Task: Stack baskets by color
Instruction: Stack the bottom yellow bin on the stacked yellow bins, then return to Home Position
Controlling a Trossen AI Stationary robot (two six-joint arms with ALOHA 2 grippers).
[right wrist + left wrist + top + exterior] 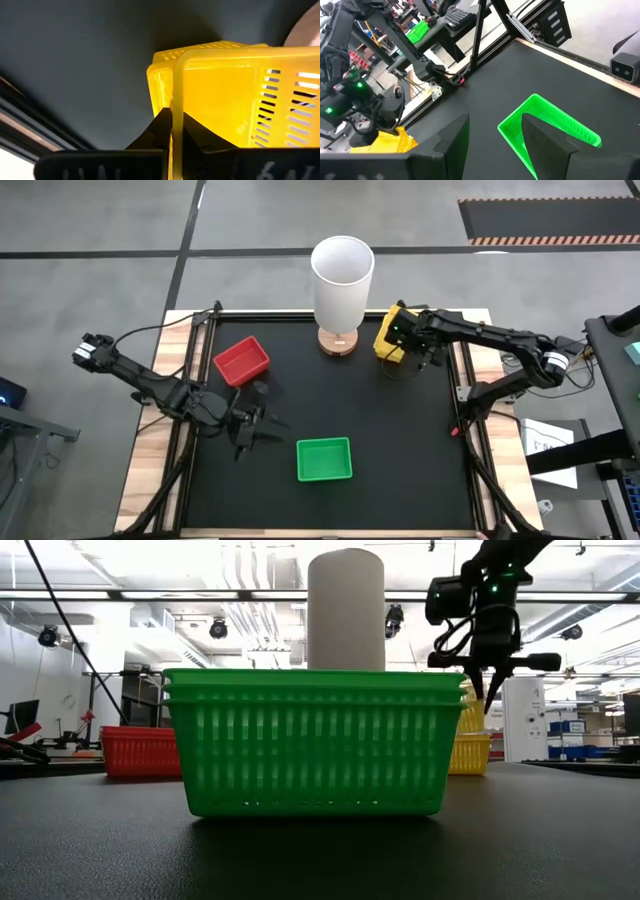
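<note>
Baskets of green plastic mesh (324, 459), nested into one stack, sit nearest the front edge of the black counter (400, 460), a little right of its middle; the low view shows at least two rims one inside the other. Just behind and to the left of that stack hangs the left claw (262, 424), its two dark fingers spread wide with nothing between them, and in its wrist view a corner of the green stack shows beyond the fingers. Farther back on the left side lies the red plastic mesh basket stack (242, 360), resting on the counter at a slight angle, apart from the left claw. At the rear middle stands a tall white cylinder on a round wooden base (341, 280). Beside it to the right, at the back right corner, are the yellow plastic mesh baskets (390, 338). The right claw (172, 131) is pinched tight on the rim of a tilted yellow basket (240, 95), which is set over another yellow one underneath; whether it is fully seated cannot be told.
</note>
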